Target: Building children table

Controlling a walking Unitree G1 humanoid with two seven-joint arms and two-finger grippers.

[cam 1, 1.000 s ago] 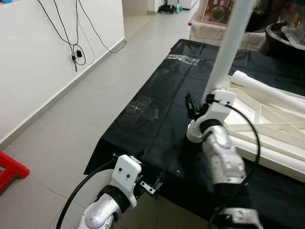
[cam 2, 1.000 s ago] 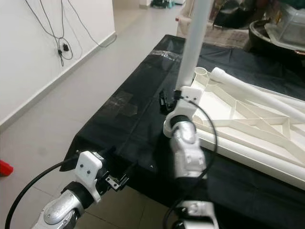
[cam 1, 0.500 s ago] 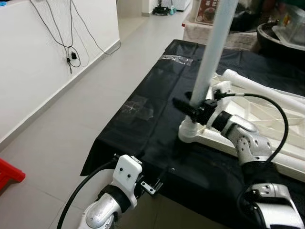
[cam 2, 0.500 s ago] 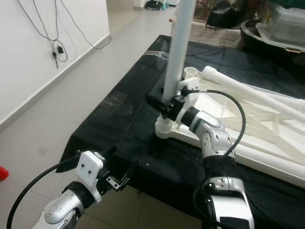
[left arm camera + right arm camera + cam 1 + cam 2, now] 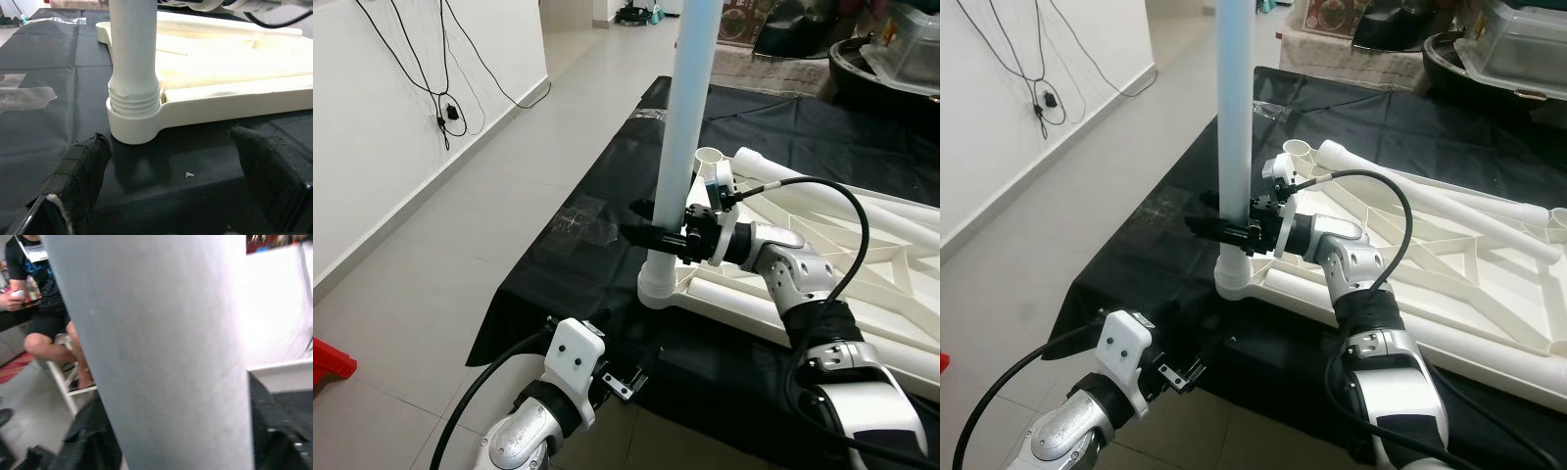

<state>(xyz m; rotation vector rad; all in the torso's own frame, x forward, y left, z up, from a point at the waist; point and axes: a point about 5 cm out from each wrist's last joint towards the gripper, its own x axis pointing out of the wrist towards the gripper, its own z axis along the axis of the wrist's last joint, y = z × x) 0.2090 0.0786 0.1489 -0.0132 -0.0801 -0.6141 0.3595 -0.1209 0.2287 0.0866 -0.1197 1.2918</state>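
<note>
A white table leg (image 5: 683, 137) stands upright in the corner socket (image 5: 658, 290) of the upturned white tabletop (image 5: 1449, 257). My right gripper (image 5: 656, 231) is shut on the table leg just above the socket, one black finger (image 5: 274, 431) on each side of the tube (image 5: 156, 357). My left gripper (image 5: 628, 378) hangs open low at the front edge of the black cloth, its fingers (image 5: 80, 171) spread and pointing at the socket base (image 5: 134, 125) from a short way off. A second white leg (image 5: 822, 188) lies across the tabletop.
A black cloth (image 5: 597, 186) covers the low table, with a patch of clear tape (image 5: 582, 211). Grey floor lies to the left, with cables on the wall (image 5: 440, 108) and a red object (image 5: 328, 357). Bins (image 5: 891, 59) stand behind. A person (image 5: 39, 308) sits beyond.
The leg has gone from leaning right to standing upright, with my right gripper on it and the arm stretched out further. The camera has shifted. The left arm has stayed put.
</note>
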